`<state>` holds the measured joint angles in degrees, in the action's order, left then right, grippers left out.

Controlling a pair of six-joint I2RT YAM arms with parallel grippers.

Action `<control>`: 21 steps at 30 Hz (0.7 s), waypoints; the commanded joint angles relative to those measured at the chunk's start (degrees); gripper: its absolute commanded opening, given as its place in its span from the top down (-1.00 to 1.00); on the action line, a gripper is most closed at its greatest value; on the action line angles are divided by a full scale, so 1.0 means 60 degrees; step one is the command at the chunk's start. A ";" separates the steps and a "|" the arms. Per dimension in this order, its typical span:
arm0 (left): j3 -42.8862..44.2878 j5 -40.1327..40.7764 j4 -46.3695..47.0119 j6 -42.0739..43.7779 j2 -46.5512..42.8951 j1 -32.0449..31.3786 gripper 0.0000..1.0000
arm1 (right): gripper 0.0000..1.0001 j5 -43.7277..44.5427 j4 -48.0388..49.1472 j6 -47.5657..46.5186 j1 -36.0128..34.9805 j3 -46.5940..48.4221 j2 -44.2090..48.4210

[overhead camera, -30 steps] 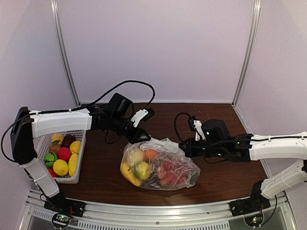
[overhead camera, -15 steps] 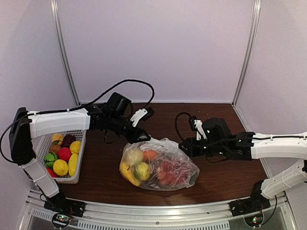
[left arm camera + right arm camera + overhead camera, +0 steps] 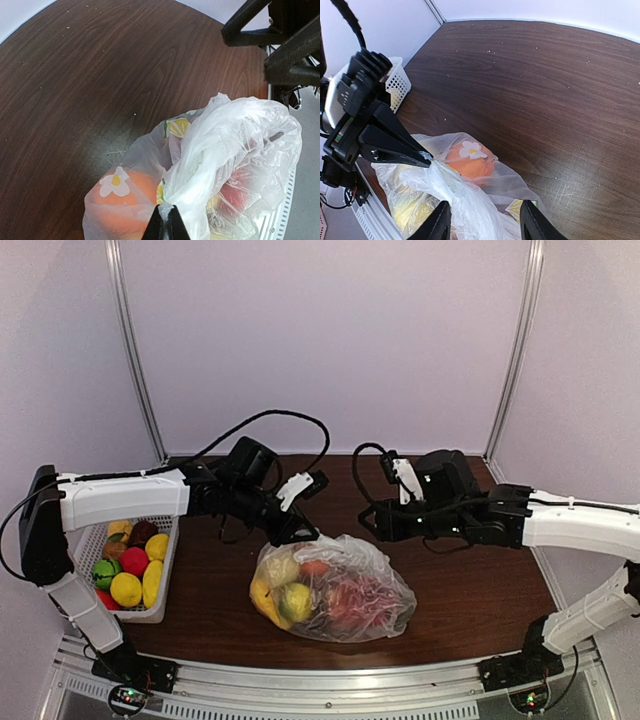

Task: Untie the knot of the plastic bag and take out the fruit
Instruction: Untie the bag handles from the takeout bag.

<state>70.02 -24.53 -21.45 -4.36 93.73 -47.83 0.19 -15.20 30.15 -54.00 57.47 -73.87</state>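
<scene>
The plastic bag [image 3: 335, 585] lies on the brown table, holding the fruit: an orange [image 3: 130, 192], yellow pieces [image 3: 268, 598] and red ones [image 3: 345, 602]. My left gripper [image 3: 305, 537] is shut on a small twisted tuft of the bag's plastic [image 3: 167, 209] at its top left and pulls a strand taut. I cannot tell whether that tuft is the knot. My right gripper [image 3: 373, 524] hangs open above the bag's far right side, touching nothing. In the right wrist view its fingers [image 3: 440, 222] straddle the bag [image 3: 465, 200] from above.
A white slotted basket [image 3: 172, 550] with several loose fruits stands at the left edge of the table. Black cables loop above both wrists. Metal posts and pale walls close the back and the sides.
My right gripper has opened, let go of the bag's right side, and risen. The left gripper keeps its pinch and has barely moved.
</scene>
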 commanded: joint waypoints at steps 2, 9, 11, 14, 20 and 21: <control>-0.0039 -0.0132 0.0087 0.0112 -0.0240 -0.0028 1.00 | 0.03 -0.0407 -0.0432 -0.0310 -0.0040 0.0444 -0.0703; -0.0039 -0.0122 0.0077 0.0097 -0.0219 -0.0035 1.00 | -0.08 -0.0281 -0.0630 -0.0494 -0.0384 0.1085 -0.1465; -0.0039 -0.0106 0.0077 0.0083 -0.0221 -0.0028 1.00 | -0.09 -0.0235 -0.0671 -0.0524 -0.0415 0.1186 -0.1697; -0.0037 -0.0089 0.0045 0.0083 -0.0227 -0.0029 1.00 | -0.10 -0.0132 -0.0792 -0.0570 -0.0447 0.1294 -0.1970; -0.0024 -0.0044 0.0024 0.0082 -0.0239 -0.0039 1.00 | -0.10 -0.0075 -0.0855 -0.0602 -0.0463 0.1291 -0.2211; -0.0024 -0.0033 0.0017 0.0075 -0.0241 -0.0037 1.00 | -0.09 -0.0075 -0.0851 -0.0592 -0.0463 0.1269 -0.2217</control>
<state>70.02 -24.49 -21.50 -4.36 93.73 -47.86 -1.28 -18.90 27.14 -56.40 64.27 -86.83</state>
